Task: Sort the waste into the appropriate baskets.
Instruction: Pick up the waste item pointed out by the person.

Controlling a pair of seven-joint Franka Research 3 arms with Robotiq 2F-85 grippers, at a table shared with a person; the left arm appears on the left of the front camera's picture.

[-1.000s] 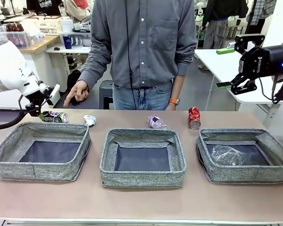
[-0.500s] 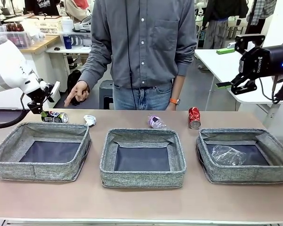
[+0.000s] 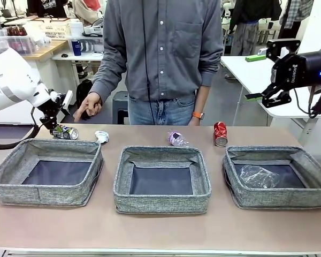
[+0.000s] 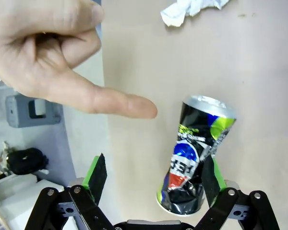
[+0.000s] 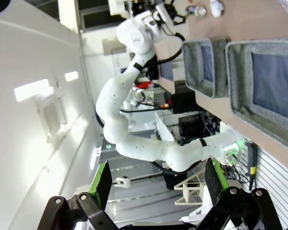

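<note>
the left gripper [image 4: 156, 175], at the bottom of its wrist frame, is spread wide and empty, angled down with the dark printed crushed drink can [image 4: 197, 153] at centre right just inside one pad, apparently because a person's hand [image 4: 53, 62], upper left, is pointed at it; the right gripper [image 5: 158, 178] is held raised, open, empty.

Left claw [image 4: 153, 170] spread wide over the counter [image 4: 259, 72]. Dark printed can [image 4: 197, 153] lies close by one pad. Person's hand [image 4: 53, 57], forefinger extended, reaches across the gap's free half, ahead of the pads. Paper wad [image 4: 187, 10] lies well apart beyond.
</note>
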